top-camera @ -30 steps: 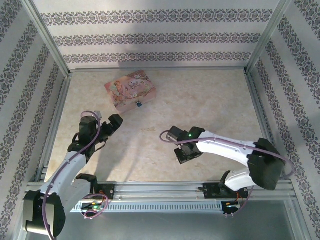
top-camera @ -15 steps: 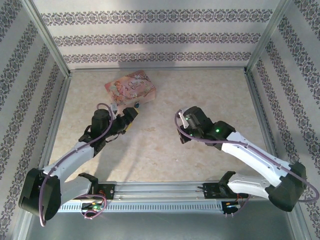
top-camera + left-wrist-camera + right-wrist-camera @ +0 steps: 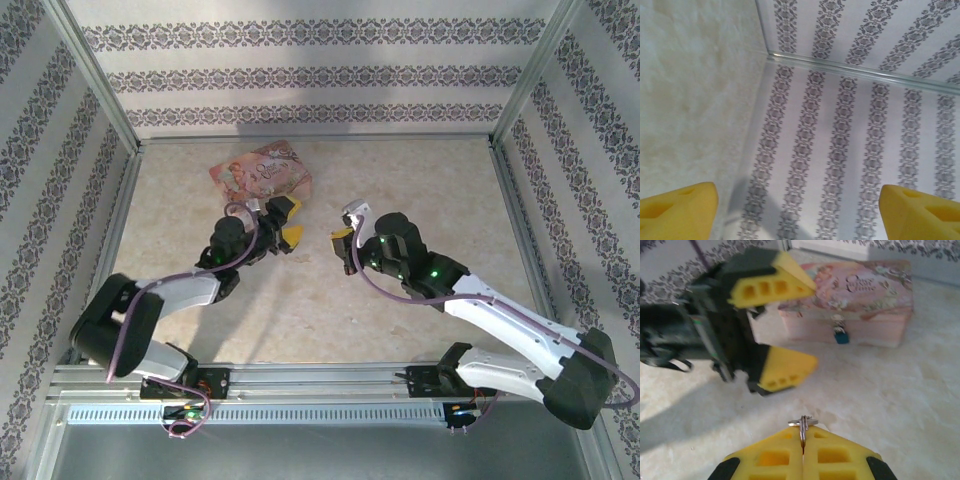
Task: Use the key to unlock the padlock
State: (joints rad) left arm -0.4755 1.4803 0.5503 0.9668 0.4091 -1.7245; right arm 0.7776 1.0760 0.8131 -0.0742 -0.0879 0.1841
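Top external, arms: the left gripper was raised just beside the near edge of the pink box, its yellow fingers spread wide; the right gripper faced it across a short stretch of table, fingers pressed together
Left wrist, hand: we saw two yellow fingertips at the lower corners, far apart, nothing between them; beyond them lay table top and patterned wall
Right wrist, grasp: the pads met on a silvery key ring; the key itself was hidden between them, so we could not tell how its blade pointed
Right wrist, target: the padlock hung at the clasp on the box's front face, beyond the left gripper and to its right
Step in hand, our judgement: passing the key from the right gripper to the left; we would close the left fingers on the key before the right ones let go, then square the blade up before pushing slowly, since so small a lock swings aside easily
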